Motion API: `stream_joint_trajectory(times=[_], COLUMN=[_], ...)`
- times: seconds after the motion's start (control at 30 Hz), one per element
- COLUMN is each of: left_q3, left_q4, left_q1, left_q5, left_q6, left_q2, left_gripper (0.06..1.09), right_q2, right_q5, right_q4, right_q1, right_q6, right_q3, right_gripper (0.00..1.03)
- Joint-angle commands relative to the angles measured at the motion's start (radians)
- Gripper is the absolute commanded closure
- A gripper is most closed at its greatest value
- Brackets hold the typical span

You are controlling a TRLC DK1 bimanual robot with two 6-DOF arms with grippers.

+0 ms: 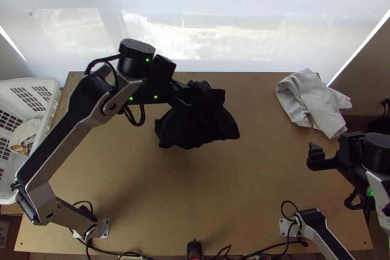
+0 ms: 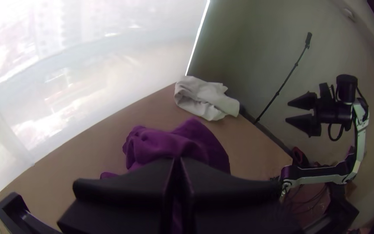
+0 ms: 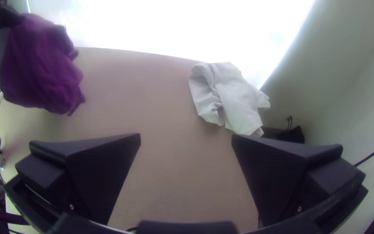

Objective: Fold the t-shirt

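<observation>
T-shirt (image 1: 200, 126): dark, bunched, no sleeve or neckline readable. Sits over the far half of the table (image 1: 243, 187), a bit left of centre. Upper part is pinched in the left pincer (image 1: 187, 103); the rest droops in loose folds with an uneven lower edge. Can't tell if the bottom touches wood.

Left pincer: narrow, fingers together on the shirt. Right pincer (image 1: 314, 156): wide gap, nothing between the fingers, over the right side of the table, well apart from the shirt.

White cloth (image 1: 312, 99) at the far right corner, crumpled and loosely doubled over, lapping past the right edge. Table is light wood. Cables (image 1: 273, 249) run along the near edge. White plastic basket (image 1: 29, 82) with slotted walls by the left edge, something pale bundled inside.

Room: bright window behind a sheer blind (image 1: 195, 40) past the far edge, plain wall (image 2: 247, 52) to the right, thin black pole (image 2: 284, 82) slanted near it.
</observation>
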Motion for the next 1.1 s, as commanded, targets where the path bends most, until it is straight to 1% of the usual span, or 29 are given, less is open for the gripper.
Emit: stream_joint_trajectory(times=[0.0, 0.1, 0.13, 0.17, 0.23, 0.37, 0.4, 0.47, 0.57, 0.6, 0.63, 0.73, 0.83, 1.07], left_q3=[-0.300, -0.392, -0.412, -0.427, -0.441, -0.429, -0.424, -0.415, -0.426, -0.441, -0.461, -0.513, -0.568, -0.613], left_q4=[0.156, 0.181, 0.186, 0.190, 0.190, 0.189, 0.181, 0.158, 0.090, 0.080, 0.072, 0.023, 0.015, 0.015], left_q1=[-0.038, -0.046, -0.046, -0.046, -0.046, -0.031, -0.014, 0.031, 0.104, 0.126, 0.143, 0.173, 0.189, 0.261], left_q5=[-0.027, -0.030, -0.033, -0.038, -0.038, -0.049, -0.050, -0.050, -0.050, -0.050, -0.050, -0.049, -0.049, -0.049], left_q6=[0.014, 0.026, 0.030, 0.032, 0.043, 0.061, 0.064, 0.066, 0.087, 0.098, 0.103, 0.127, 0.149, 0.147], left_q2=[-0.009, -0.010, -0.010, -0.010, -0.015, -0.062, -0.079, -0.102, -0.121, -0.130, -0.139, -0.159, -0.182, -0.193], left_gripper=[1.05, 1.05, 1.02, 0.97, 0.79, 0.30, 0.22, 0.15, 0.14, 0.12, 0.12, 0.11, 0.11, 0.11], right_q2=[0.002, 0.007, 0.010, 0.013, 0.018, 0.041, 0.053, 0.082, 0.144, 0.168, 0.196, 0.268, 0.337, 0.501], right_q5=[-0.002, -0.002, -0.002, -0.003, -0.005, -0.005, -0.005, -0.005, -0.032, -0.043, -0.054, -0.063, -0.061, -0.061], right_q4=[-0.001, -0.001, -0.001, -0.001, -0.001, -0.001, 0.000, 0.011, 0.022, 0.022, 0.022, 0.034, 0.076, 0.197], right_q1=[-0.036, -0.036, -0.036, -0.035, -0.023, 0.033, 0.046, 0.066, 0.097, 0.106, 0.122, 0.191, 0.249, 0.372], right_q6=[0.003, 0.008, 0.011, 0.011, 0.013, 0.006, 0.005, 0.005, 0.005, 0.008, 0.009, 0.014, 0.009, -0.006], right_q3=[-0.005, -0.009, -0.009, -0.010, -0.010, -0.002, 0.004, 0.019, 0.057, 0.077, 0.094, 0.139, 0.156, 0.140], right_gripper=[0.05, 0.05, 0.05, 0.05, 0.05, 0.05, 0.05, 0.05, 0.05, 0.05, 0.05, 0.05, 0.05, 0.05])
